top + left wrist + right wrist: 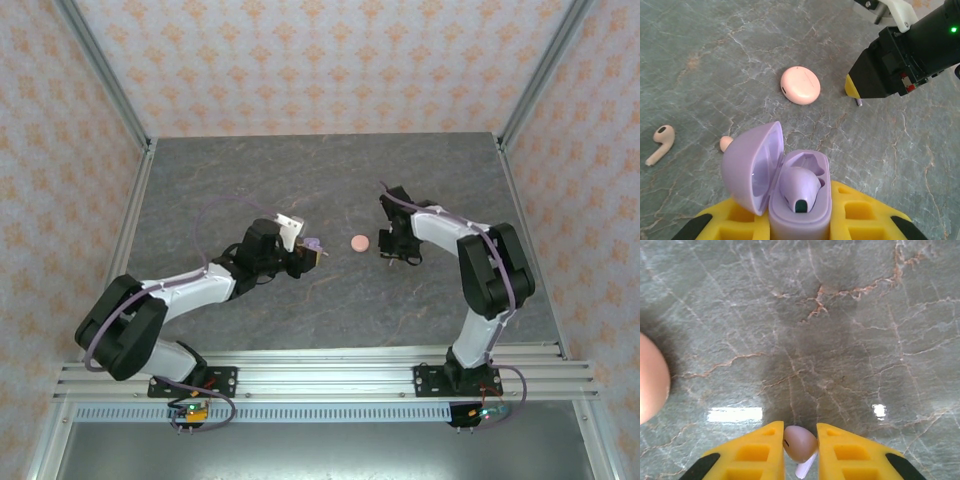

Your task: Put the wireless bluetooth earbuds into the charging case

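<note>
- The left gripper (310, 253) pinches the open lilac case (800, 225), with one lilac bud (799, 187) seated inside.
- The right gripper (800, 437) pinches a second lilac bud (799, 445) over the tabletop (840, 315).
- The closed pink case (800, 85) lies between the grippers.
- A pink bud (660, 142) lies on the tabletop near the lilac case.

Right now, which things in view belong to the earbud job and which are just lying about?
In hand:
open lilac case in the left gripper, seated lilac bud inside; second lilac bud in the right gripper.
Lying loose on the table, also job pieces:
closed pink case; pink bud; another pink bud half behind the lilac lid.
</note>
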Tool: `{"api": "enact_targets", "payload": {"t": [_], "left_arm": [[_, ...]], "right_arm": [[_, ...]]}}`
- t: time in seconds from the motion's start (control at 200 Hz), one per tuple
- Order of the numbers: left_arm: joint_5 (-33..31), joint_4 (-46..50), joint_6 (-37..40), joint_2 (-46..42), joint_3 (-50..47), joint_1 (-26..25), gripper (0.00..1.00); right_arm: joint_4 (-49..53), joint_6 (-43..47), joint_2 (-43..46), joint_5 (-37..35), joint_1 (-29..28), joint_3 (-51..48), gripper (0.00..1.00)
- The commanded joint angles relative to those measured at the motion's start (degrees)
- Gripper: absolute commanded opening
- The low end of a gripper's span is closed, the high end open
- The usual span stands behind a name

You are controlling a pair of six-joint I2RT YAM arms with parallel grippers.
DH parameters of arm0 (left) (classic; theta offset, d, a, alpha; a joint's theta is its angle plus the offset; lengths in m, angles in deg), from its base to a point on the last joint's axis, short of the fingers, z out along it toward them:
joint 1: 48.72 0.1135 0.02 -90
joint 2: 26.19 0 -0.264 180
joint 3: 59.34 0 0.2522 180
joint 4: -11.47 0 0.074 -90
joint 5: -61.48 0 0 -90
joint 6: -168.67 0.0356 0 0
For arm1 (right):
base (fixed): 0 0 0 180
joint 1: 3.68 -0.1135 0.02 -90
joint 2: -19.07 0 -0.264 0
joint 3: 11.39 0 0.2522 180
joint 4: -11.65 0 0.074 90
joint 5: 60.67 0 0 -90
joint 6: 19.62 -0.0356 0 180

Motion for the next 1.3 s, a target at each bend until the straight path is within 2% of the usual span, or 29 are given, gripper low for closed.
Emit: {"api": "enact_targets", "payload": {"t": [0.0, 0.355, 0.656, 0.931, 1.296], "left_arm": [[3.3, -4.6, -0.7, 1.7, 1.6, -0.9, 0.0], [9.4, -14.0, -3.8, 6.8, 2.0, -1.4, 0.0], [15.1, -23.0, -6.2, 7.6, 1.4, -1.5, 0.0], [19.8, -28.7, -9.3, 7.0, 3.0, -2.1, 0.0], [21.1, -28.1, -10.1, 4.4, 5.8, -2.6, 0.0]], "right_arm": [[-5.1, 1.5, 4.6, 0.5, -1.1, -1.9, 0.2], [-11.0, 5.1, 17.2, -1.3, -5.5, -4.9, 0.18], [-14.7, 6.5, 29.6, 2.9, -7.8, -6.6, 0.18], [-14.0, 6.1, 33.4, 8.2, -8.1, -4.0, 0.18], [-15.7, 6.6, 37.1, 15.4, -9.4, -1.4, 0.19]]}}
